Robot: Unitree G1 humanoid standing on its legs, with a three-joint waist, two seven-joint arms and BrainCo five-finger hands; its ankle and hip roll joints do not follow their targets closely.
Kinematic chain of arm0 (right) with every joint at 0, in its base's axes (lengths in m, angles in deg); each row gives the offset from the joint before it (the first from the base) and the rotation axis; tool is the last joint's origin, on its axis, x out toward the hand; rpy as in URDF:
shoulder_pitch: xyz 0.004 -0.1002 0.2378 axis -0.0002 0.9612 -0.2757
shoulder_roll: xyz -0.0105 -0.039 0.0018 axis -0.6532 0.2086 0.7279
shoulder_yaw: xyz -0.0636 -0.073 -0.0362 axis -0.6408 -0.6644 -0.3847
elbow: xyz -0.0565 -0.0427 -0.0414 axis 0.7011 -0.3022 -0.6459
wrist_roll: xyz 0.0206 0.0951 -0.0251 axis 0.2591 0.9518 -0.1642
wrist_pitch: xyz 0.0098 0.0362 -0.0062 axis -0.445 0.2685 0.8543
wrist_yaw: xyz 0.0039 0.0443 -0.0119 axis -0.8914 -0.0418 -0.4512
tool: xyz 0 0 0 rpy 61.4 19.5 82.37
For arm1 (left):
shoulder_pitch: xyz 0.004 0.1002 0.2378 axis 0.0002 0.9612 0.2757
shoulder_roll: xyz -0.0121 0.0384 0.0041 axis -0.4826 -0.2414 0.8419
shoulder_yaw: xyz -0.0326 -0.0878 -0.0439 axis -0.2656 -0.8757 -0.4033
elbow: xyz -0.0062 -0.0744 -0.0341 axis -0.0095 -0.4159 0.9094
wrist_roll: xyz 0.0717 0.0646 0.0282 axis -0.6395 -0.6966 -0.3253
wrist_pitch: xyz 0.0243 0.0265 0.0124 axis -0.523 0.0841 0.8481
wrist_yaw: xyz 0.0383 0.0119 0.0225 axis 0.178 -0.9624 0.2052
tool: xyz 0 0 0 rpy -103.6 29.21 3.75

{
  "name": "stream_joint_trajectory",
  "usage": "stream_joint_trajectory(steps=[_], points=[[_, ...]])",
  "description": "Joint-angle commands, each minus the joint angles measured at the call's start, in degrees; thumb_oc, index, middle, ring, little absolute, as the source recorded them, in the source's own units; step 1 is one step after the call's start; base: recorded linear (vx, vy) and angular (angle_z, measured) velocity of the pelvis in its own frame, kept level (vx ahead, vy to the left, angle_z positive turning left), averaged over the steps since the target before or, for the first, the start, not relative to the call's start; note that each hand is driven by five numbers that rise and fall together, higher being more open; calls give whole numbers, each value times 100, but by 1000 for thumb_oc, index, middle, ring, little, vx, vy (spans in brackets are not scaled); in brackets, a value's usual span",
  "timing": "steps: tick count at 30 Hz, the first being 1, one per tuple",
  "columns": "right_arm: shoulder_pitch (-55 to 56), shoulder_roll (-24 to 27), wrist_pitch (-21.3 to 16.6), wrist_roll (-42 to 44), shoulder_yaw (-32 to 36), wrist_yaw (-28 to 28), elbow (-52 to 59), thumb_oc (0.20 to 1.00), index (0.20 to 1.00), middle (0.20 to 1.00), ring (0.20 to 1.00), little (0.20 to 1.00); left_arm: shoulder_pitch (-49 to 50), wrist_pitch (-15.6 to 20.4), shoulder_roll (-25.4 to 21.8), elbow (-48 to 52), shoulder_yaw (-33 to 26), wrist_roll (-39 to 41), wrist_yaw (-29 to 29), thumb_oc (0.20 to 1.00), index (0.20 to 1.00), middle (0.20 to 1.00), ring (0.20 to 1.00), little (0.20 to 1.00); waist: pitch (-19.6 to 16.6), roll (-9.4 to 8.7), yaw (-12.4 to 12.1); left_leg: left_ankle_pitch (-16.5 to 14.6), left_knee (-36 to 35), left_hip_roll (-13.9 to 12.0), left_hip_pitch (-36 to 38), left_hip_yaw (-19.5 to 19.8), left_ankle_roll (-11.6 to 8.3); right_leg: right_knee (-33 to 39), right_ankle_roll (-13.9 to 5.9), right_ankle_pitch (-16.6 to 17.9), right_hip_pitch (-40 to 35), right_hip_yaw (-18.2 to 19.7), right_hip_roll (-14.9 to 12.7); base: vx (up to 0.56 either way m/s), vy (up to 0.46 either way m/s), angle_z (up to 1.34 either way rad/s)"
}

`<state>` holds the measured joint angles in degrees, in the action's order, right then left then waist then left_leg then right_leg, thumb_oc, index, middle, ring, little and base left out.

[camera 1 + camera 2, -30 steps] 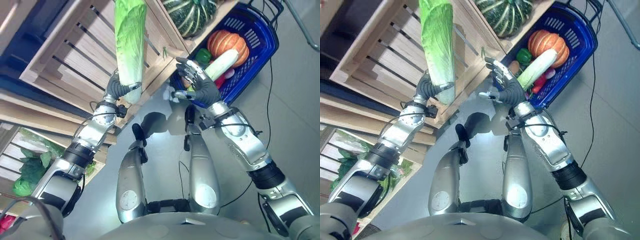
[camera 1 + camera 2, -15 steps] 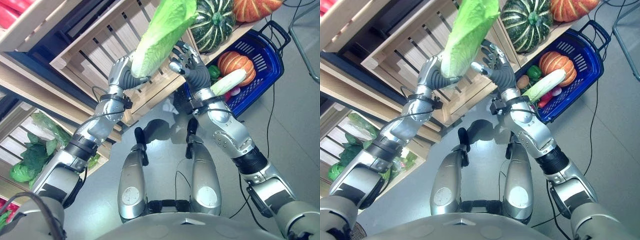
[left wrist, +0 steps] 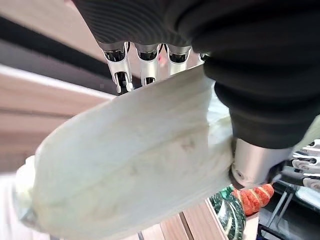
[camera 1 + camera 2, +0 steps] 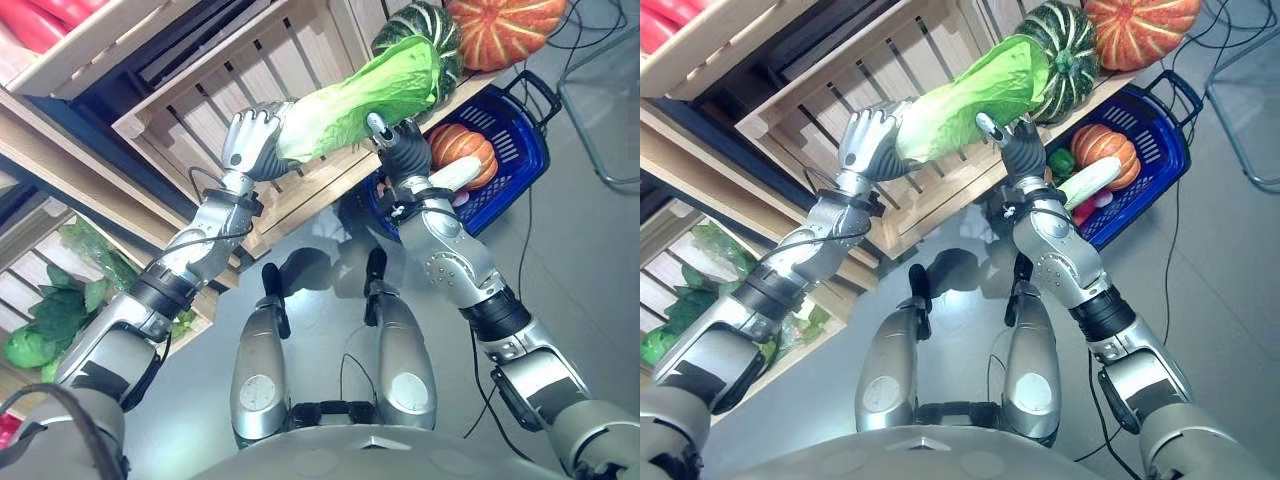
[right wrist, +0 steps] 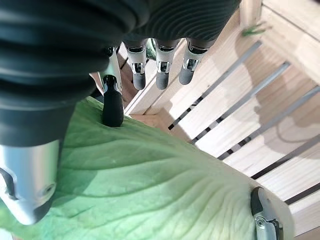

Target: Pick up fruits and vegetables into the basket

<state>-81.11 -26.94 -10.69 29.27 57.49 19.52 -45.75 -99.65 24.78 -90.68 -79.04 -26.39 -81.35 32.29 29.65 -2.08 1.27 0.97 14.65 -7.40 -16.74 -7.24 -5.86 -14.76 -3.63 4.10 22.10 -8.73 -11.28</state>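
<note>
A long napa cabbage (image 4: 360,90), pale at its base and green at its leafy end, lies nearly level in the air in front of a slatted wooden crate (image 4: 300,45). My left hand (image 4: 252,145) is shut on its pale base (image 3: 135,165). My right hand (image 4: 408,155) is open and cups the leafy end (image 5: 150,190), with straight fingers (image 5: 157,70) on one side and the thumb (image 5: 262,215) on the other. The blue basket (image 4: 530,130) stands on the floor just beyond my right hand.
In the basket lie an orange pumpkin (image 4: 460,148), a long white vegetable (image 4: 1090,178) and a green pepper (image 4: 1062,160). A green striped squash (image 4: 1070,40) and another orange pumpkin (image 4: 500,30) sit on the shelf above. Leafy greens (image 4: 50,320) fill a lower crate at the left.
My left hand has swung the cabbage from upright to nearly level, its leafy end towards the basket. My right hand has risen from beside the basket to the leafy end. The camera has shifted.
</note>
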Motion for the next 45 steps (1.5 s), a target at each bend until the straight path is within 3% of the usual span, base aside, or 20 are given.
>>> stream_joint_trajectory(steps=[1, 13, 18, 24, 28, 30, 31, 32, 43, 44, 45], points=[[-415, -628, -259, 165, -466, -238, 377, 1000, 1000, 1000, 1000, 1000, -197, 217, 356, 420, 1066, -1365, 55, 200, 200, 200, 200, 200, -497, -41, -40, -44, 174, 90, -176, 37, 233, 140, -197, -73, -385, -67, -234, 0, 0, 0], [-632, -756, -126, 190, -773, -203, 222, 1000, 1000, 1000, 1000, 1000, -368, -99, 599, 285, 1642, -1956, 498, 200, 200, 200, 200, 200, -499, -23, -11, -25, 116, 94, -152, 55, 226, 185, -237, -41, -394, -54, -276, 0, 0, 0], [-770, -823, -230, 221, -875, -237, 122, 1000, 1000, 1000, 1000, 1000, -434, -512, 739, 297, 1881, -2028, 1074, 200, 200, 200, 200, 200, -493, 3, -15, -11, 48, 111, -128, 71, 227, 224, -271, -36, -417, -70, -300, 0, 0, 0], [-899, -930, -406, 274, -892, -540, 202, 1000, 1000, 1000, 1000, 1000, -407, -638, 995, 295, 2027, -1900, 1516, 200, 200, 200, 200, 200, -482, 17, -15, -7, 4, 116, -114, 70, 231, 252, -297, -35, -433, -90, -313, 0, 0, 0], [-1119, -1031, -219, 20, -863, -575, 367, 1000, 1000, 1000, 1000, 1000, -451, -632, 1159, 431, 2195, -2069, 1914, 200, 200, 200, 200, 200, -483, 33, -14, -28, 4, 127, -111, 84, 237, 256, -316, -38, -433, -88, -329, -9, 4, 0], [-1312, -1028, -81, -269, -843, -317, 406, 1000, 1000, 1000, 1000, 1000, -492, -732, 1208, 491, 2302, -2166, 2208, 200, 200, 200, 200, 200, -501, 50, -9, -26, -19, 128, -89, 79, 239, 280, -330, -32, -454, -88, -339, 0, 0, 0], [-1354, -1025, -64, -376, -831, -241, 426, 526, 526, 526, 526, 526, -503, -764, 1212, 488, 2320, -2163, 2262, 200, 200, 200, 200, 200, -504, 55, -8, -25, -28, 127, -78, 76, 240, 287, -332, -32, -464, -85, -339, 0, 0, 0], [-1384, -1009, -80, -443, -817, -174, 438, 200, 200, 200, 200, 200, -516, -784, 1216, 488, 2338, -2180, 2299, 200, 200, 200, 200, 200, -499, 58, -7, -29, -29, 129, -76, 77, 239, 292, -334, -33, -467, -81, -340, 0, 0, 0], [-1592, -977, -69, -1100, -546, 241, 461, 200, 200, 200, 200, 200, -479, -1008, 1265, 443, 2451, -2118, 2467, 200, 200, 200, 200, 200, -520, 140, 39, -47, -76, 119, -27, 70, 221, 341, -358, -29, -501, -56, -353, 0, 0, 0], [-1604, -965, -50, -1155, -518, 263, 464, 200, 200, 200, 200, 200, -471, -1023, 1255, 452, 2442, -2091, 2455, 319, 319, 319, 319, 319, -518, 148, 45, -45, -86, 119, -23, 66, 224, 344, -357, -28, -499, -49, -350, 0, 0, 0], [-1611, -960, -37, -1176, -504, 268, 466, 200, 200, 200, 200, 200, -473, -1028, 1255, 448, 2438, -2082, 2451, 523, 523, 523, 523, 523, -515, 150, 47, -44, -91, 118, -18, 63, 225, 347, -357, -27, -500, -46, -349, 0, 0, 0]])
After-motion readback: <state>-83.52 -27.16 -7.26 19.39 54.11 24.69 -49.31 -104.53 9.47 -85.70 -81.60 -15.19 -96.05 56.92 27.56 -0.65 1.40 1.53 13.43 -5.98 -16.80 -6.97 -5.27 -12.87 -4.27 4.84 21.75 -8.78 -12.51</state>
